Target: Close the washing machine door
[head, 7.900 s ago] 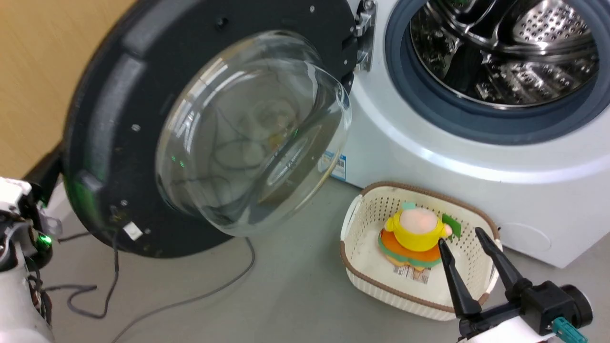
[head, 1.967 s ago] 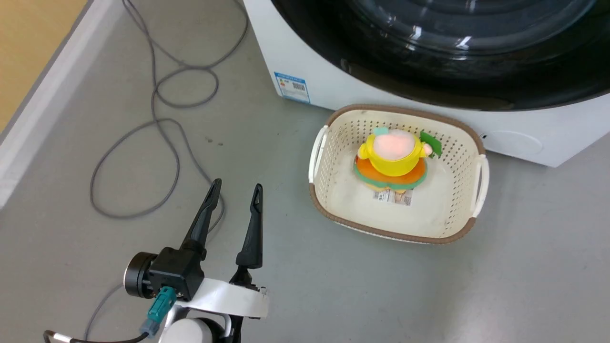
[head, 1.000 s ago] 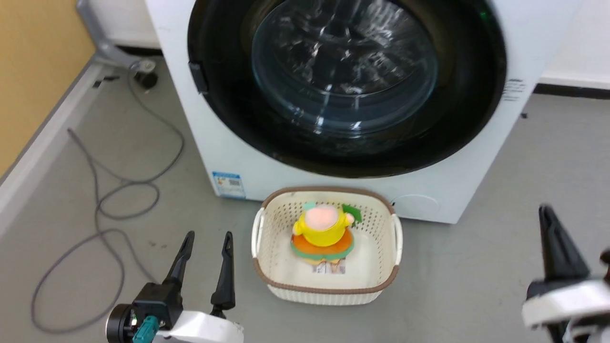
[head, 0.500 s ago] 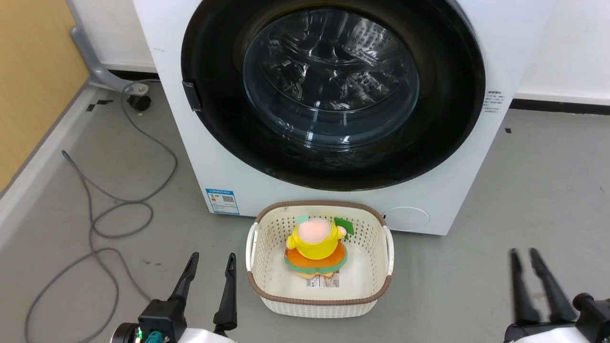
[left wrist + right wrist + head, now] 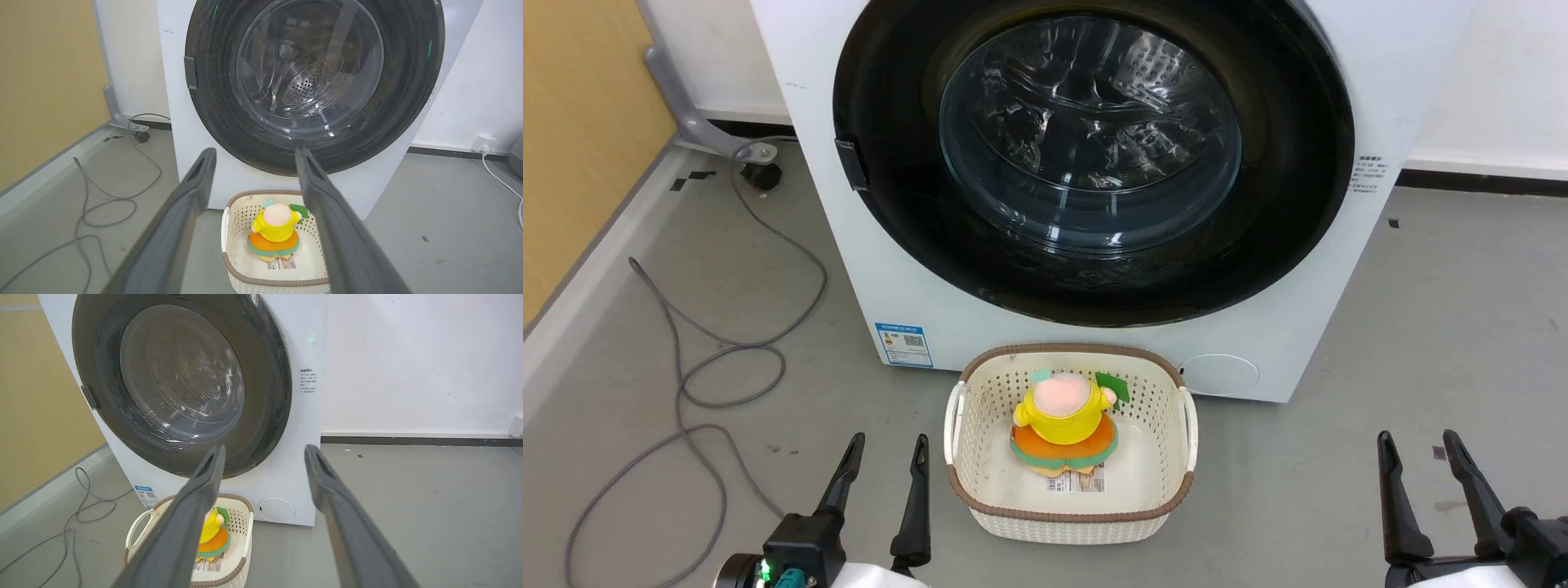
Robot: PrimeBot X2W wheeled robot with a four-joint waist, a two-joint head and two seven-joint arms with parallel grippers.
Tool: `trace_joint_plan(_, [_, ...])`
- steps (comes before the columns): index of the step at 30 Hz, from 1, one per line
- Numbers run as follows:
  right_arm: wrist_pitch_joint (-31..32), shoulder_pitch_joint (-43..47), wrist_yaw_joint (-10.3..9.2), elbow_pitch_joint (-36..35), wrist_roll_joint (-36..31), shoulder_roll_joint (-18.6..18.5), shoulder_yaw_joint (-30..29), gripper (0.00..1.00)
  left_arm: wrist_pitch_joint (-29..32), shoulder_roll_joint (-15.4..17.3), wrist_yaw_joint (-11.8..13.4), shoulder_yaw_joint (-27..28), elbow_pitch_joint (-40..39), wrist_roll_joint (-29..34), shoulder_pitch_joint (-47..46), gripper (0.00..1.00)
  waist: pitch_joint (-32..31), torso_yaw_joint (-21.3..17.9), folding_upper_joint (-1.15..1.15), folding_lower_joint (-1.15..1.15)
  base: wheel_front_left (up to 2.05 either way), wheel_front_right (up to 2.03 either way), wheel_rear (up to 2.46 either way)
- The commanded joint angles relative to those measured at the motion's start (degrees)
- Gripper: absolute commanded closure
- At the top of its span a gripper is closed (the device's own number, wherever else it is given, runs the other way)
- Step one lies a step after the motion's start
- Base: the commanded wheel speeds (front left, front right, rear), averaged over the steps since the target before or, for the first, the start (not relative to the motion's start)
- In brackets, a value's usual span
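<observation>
The white washing machine [image 5: 1282, 343] [image 5: 175, 122] [image 5: 306, 416] stands ahead of me. Its round black-rimmed door [image 5: 1290, 163] [image 5: 220, 106] [image 5: 269, 375] lies flush against the front, and the steel drum shows through the glass. My left gripper [image 5: 888, 445] [image 5: 253, 153] hovers open at the lower left, well short of the machine. My right gripper [image 5: 1417, 441] [image 5: 263, 451] is open at the lower right, also clear of the door. Neither holds anything.
A cream perforated basket [image 5: 980, 506] [image 5: 229, 228] [image 5: 135, 535] with a yellow and orange plush toy [image 5: 1066, 416] sits on the grey floor before the machine, between my grippers. Grey cable [image 5: 711, 367] loops on the floor at left, near a yellow wall [image 5: 572, 122].
The door has swung from wide open to flush against the machine. The camera has pulled back and risen. Over the last half second the right gripper turned slightly in place.
</observation>
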Motion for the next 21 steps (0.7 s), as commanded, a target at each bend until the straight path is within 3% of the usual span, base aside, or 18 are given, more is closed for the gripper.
trace_joint_plan(1, [-0.02,0.56,-0.04,-0.1,-0.36,0.37,-0.01,0.0,-0.3,0.05,0.15,-0.09,0.02,0.54,-0.14,0.0,0.02,0.04,0.0,0.0,0.0,0.0,0.0])
trace_joint_plan(6, [-0.25,0.51,-0.04,0.06,-0.42,0.4,0.11,0.0,-0.3,0.05,0.15,0.05,-0.61,0.53,-0.26,0.0,-0.07,0.15,0.0,0.0,0.0,0.0,0.0])
trace_joint_plan(7, [0.02,-0.04,0.0,0.05,-0.19,0.07,0.06,1.0,0.04,0.0,0.01,0.07,-0.48,-0.01,-0.03,1.0,-0.07,0.13,0.0,0.0,0.0,0.0,0.0])
trace_joint_plan(21, [1.03,-0.57,0.0,-0.05,-0.87,0.09,0.54,1.0,1.27,-0.01,0.07,0.66,-0.96,0.74,-0.23,1.0,-0.12,-0.03,0.0,0.0,0.0,0.0,0.0])
